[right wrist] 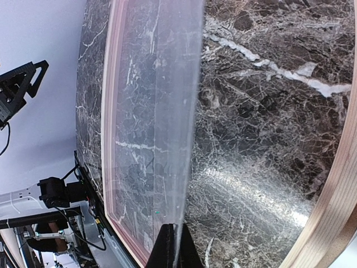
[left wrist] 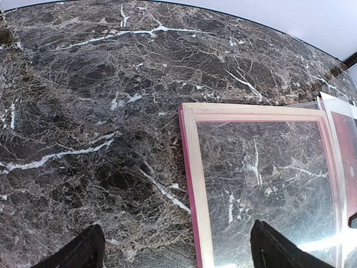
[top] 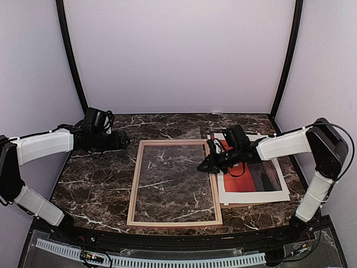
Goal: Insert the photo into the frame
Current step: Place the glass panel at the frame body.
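Observation:
The frame [top: 134,184] lies flat on the marble table with its pale wood back up; its pink-red edge shows in the left wrist view [left wrist: 192,167]. The photo [top: 251,177], red-orange with a dark band, lies to the right of the frame inside a white border, partly under my right arm. My right gripper [top: 207,166] is shut on the edge of a clear sheet [right wrist: 162,111], holding it tilted over the frame's opening by the right rail [right wrist: 334,195]. My left gripper [top: 125,139] is open and empty above the bare marble just left of the frame's far left corner.
A white mat board [top: 279,192] surrounds the photo, with a brown board edge [top: 228,205] showing beneath it. Black corner posts and pale walls enclose the table. Bare marble [top: 95,184] lies left of the frame.

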`<state>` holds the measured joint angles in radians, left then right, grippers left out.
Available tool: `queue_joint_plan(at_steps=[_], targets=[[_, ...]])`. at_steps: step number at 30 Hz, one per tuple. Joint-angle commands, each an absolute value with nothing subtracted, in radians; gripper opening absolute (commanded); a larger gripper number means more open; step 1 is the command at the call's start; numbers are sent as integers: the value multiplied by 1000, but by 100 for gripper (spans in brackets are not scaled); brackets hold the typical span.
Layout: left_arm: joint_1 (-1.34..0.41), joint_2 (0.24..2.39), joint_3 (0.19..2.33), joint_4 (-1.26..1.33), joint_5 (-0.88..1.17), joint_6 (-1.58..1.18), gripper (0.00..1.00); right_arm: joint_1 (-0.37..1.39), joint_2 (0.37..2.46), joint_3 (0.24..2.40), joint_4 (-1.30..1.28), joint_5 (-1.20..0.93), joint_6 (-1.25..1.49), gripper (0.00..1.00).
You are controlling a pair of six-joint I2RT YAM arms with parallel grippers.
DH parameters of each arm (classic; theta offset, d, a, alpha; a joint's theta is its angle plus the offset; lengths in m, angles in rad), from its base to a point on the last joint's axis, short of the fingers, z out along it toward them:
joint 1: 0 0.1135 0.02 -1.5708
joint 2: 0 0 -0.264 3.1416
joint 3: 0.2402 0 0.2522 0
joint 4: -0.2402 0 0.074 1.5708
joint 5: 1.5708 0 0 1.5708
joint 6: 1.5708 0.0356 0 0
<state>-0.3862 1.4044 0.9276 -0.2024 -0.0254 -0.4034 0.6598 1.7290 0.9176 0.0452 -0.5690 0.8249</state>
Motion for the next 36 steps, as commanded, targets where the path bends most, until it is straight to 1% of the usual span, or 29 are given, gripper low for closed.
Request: queue_joint_plan(at_steps=[1,36], targets=[[-393,1396,932,-187,-37,-394,94,672,1691,909,48,-554,833,0],[-402,1407,940,-187,-40,-387,94,678,1662,877,37,-514,845,0]])
